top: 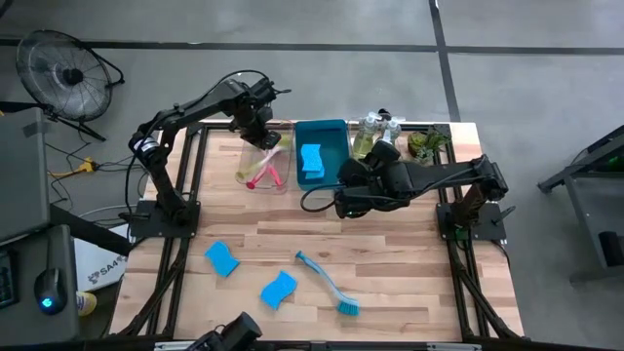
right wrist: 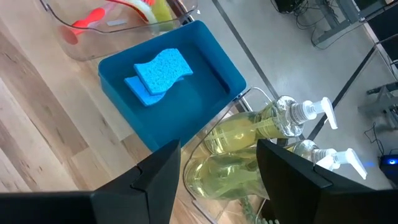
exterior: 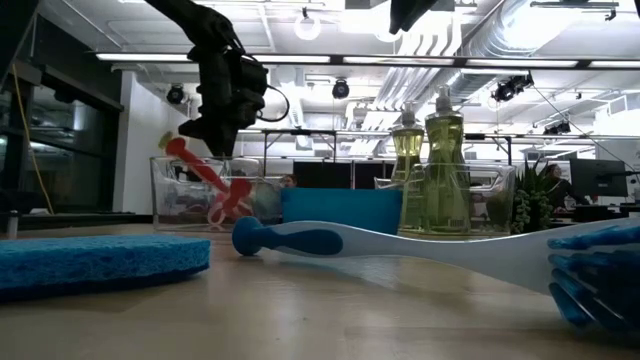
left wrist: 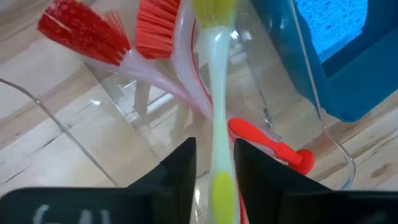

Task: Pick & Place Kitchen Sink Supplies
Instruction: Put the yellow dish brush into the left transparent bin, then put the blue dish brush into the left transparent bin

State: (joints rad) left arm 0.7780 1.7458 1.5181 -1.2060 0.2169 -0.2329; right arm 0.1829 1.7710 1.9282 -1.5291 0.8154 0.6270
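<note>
A clear tray (top: pixel 261 166) at the table's far side holds two pink-red dish brushes (left wrist: pixel 87 31) and a yellow-green dish brush (left wrist: pixel 216 74). My left gripper (top: pixel 261 132) hangs over that tray, opening to let go of the yellow-green brush. The blue bin (top: pixel 336 132) beside it holds blue sponges (right wrist: pixel 158 71). My right gripper (top: pixel 346 198) hovers open near the bin's near right corner, touching nothing. Two more blue sponges (top: pixel 222 258) (top: pixel 278 290) and a teal brush (top: pixel 327 283) lie flat on the near half of the table. Two pump bottles (right wrist: pixel 261 127) stand in a second clear tray. My left gripper is letting go of the yellow-green brush's handle (left wrist: pixel 217 146) between its two fingers (left wrist: pixel 180 168), coming from above and pointing down. The handle runs lengthwise through the gap. The yellow bristle head (left wrist: pixel 214 9) points away, down into the clear tray among the red brushes.
A fan (top: pixel 63 73) stands on the floor beyond the table's far left corner. A small green plant (top: pixel 426 144) sits at the far right corner beside the bottle tray (top: pixel 378 146). Bare wood lies in the table's middle (top: pixel 292 219) and near right part (top: pixel 419 283).
</note>
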